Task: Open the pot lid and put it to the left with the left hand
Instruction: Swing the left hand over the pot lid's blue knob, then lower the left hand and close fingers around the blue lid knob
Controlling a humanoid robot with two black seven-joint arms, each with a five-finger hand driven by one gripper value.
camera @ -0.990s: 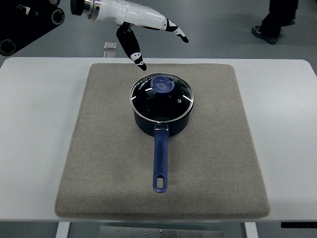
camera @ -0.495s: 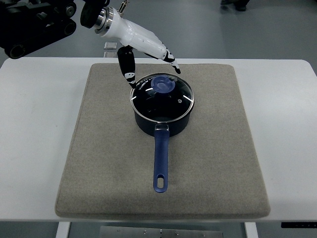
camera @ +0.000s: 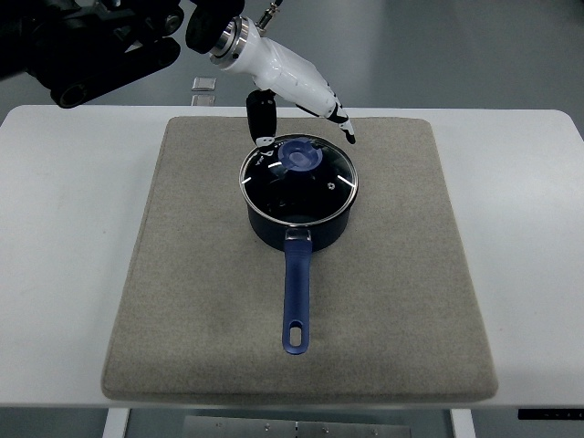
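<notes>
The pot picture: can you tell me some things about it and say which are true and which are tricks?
1. The lid is on the pot. True.
2. The left hand is holding the knob. False: its fingers are spread above the lid's far edge and hold nothing.
3. The pot's handle points to the near edge of the mat. True.
4. The pot stands on the bare table. False: it stands on the grey mat.
5. The knob is red. False: it is blue.

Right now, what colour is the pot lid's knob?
Blue, matching the pot's handle; the top view shows the knob clearly.
</notes>
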